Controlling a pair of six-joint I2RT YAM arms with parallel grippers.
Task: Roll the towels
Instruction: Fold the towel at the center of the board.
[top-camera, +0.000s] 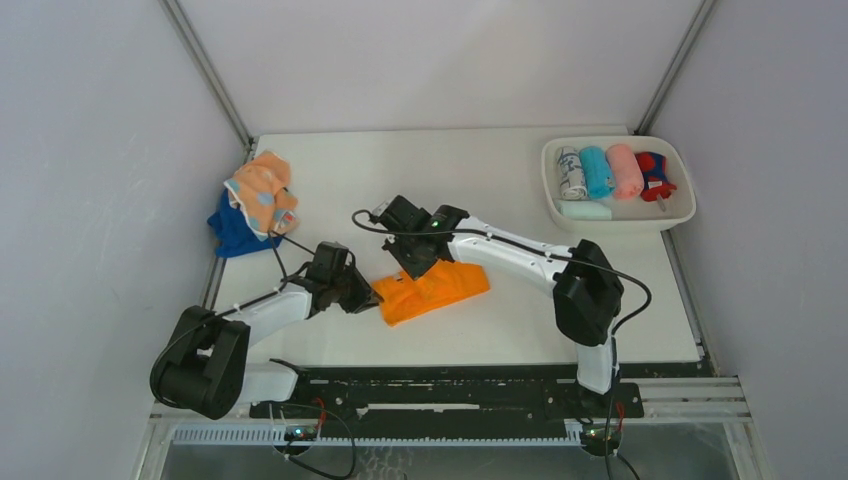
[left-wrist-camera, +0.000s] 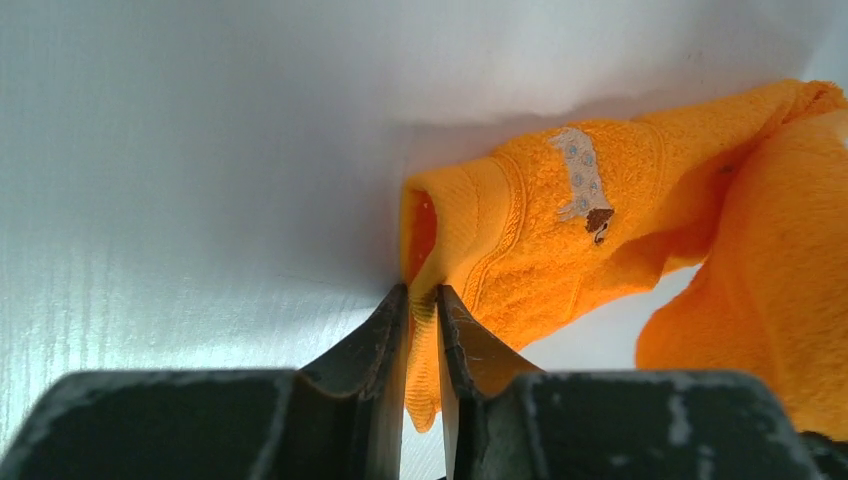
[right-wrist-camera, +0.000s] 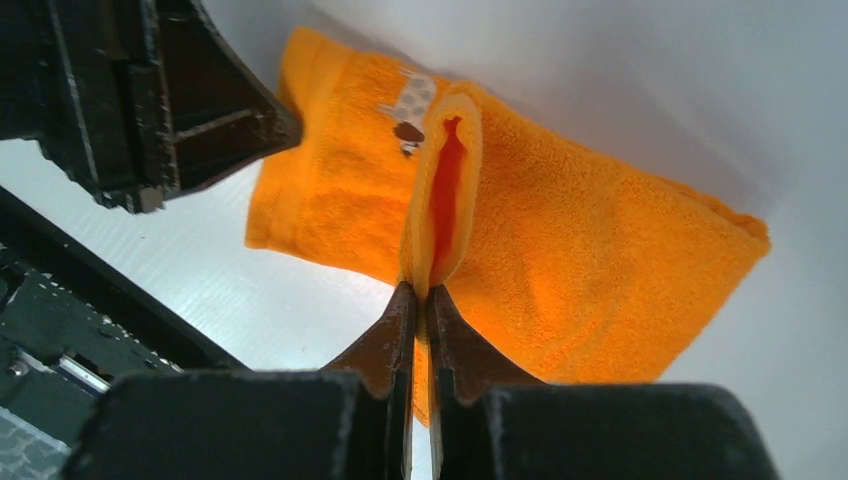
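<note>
A bright orange towel (top-camera: 432, 290) lies folded in the middle of the white table. My left gripper (top-camera: 366, 291) is shut on its left edge; the left wrist view shows the hem (left-wrist-camera: 425, 320) pinched between the jaws. My right gripper (top-camera: 420, 268) is shut on the towel's far edge; the right wrist view shows a fold of orange towel (right-wrist-camera: 560, 250) clamped at my gripper (right-wrist-camera: 422, 296). A peach towel with pale-blue spots (top-camera: 262, 192) lies on a dark blue towel (top-camera: 235, 232) at the table's left edge.
A white oval tray (top-camera: 620, 218) at the back right holds rolled towels: a patterned white one, turquoise (top-camera: 597, 172), pink (top-camera: 626, 170), a red-and-blue one and pale mint (top-camera: 585, 210). Grey walls stand on both sides. A black rail runs along the near edge.
</note>
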